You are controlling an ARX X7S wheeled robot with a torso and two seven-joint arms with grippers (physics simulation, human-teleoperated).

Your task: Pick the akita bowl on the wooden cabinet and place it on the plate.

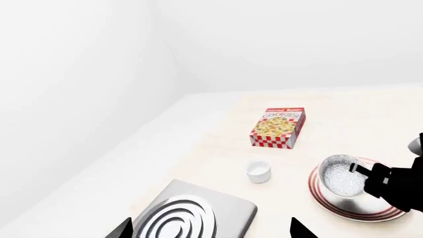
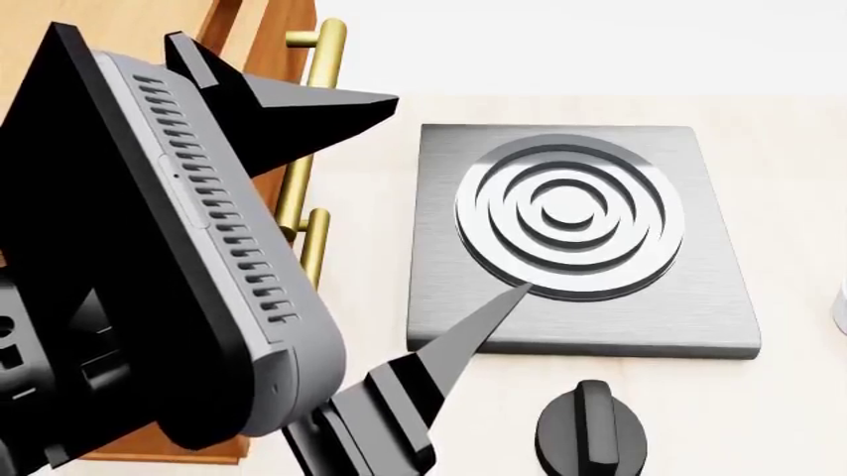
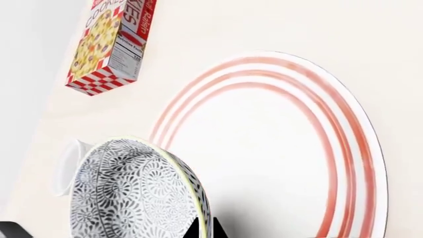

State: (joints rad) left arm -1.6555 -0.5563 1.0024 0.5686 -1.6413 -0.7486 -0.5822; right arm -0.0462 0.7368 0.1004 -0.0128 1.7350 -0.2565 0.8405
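The akita bowl (image 3: 126,193), grey-patterned outside and speckled white inside (image 1: 340,177), hangs tilted over the plate (image 3: 284,148), a white plate with red rings (image 1: 350,212). My right gripper (image 3: 205,229) is shut on the bowl's rim, one fingertip on each side. The left wrist view shows that gripper (image 1: 362,169) as a black shape at the right edge. Whether the bowl touches the plate I cannot tell. My left gripper (image 1: 211,229) stands open with nothing in it above a grey burner plate (image 1: 198,213). The wooden cabinet (image 2: 285,30) shows behind my left arm in the head view.
A red-checked cookies box (image 1: 278,128) lies beyond the plate, and a small white cup (image 1: 258,171) stands between the burner plate and the plate. A black knob (image 2: 592,434) sits in front of the burner plate (image 2: 576,233). Brass handles (image 2: 317,69) stick out from the cabinet.
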